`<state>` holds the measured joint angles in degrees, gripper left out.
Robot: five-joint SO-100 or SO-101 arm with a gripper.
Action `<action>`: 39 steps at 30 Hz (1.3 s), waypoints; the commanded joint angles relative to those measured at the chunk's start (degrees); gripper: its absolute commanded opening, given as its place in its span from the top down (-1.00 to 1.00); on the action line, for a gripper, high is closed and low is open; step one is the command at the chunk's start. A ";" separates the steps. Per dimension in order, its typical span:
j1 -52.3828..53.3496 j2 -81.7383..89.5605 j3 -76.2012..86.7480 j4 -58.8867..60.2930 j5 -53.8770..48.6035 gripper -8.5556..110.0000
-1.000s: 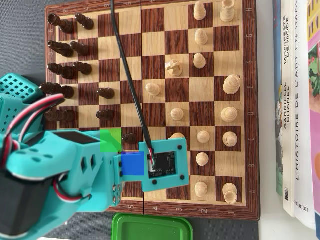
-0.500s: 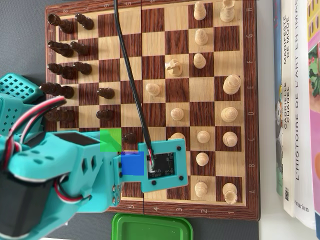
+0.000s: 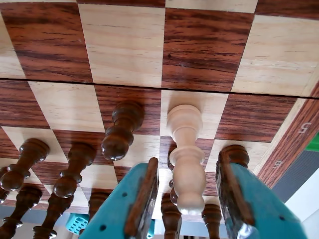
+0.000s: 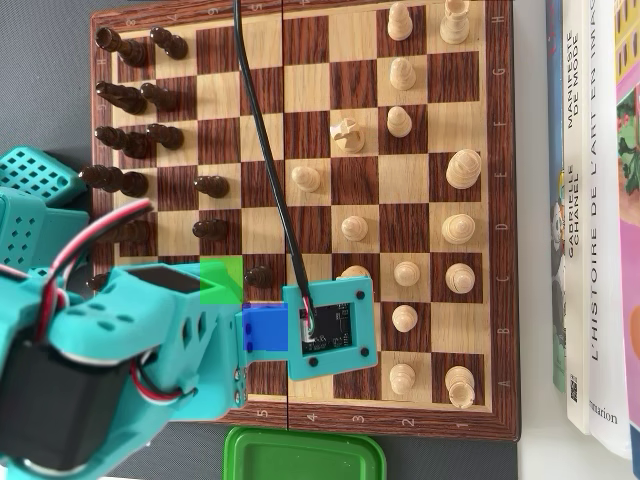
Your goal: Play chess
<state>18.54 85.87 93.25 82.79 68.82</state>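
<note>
The teal pincer stands spread around the pale turned-wood chess bishop; closing off-centre could topple it into the dark wooden pawn just beside it.

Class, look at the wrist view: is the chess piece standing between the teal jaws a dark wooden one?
No: the light wooden bishop stands between the open jaws, untouched by either.

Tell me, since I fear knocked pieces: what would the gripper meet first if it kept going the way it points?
Probably the light bishop, which stands between the open gripper's fingers in the wrist view. A dark pawn stands just left; depth is unclear.
</note>
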 commanded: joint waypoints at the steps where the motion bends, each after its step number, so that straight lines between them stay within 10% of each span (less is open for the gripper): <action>1: 0.62 0.26 -0.88 -0.70 -0.35 0.57; 39: 0.70 0.26 -0.35 -2.37 -0.53 0.75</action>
<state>18.54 85.87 93.25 80.77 68.47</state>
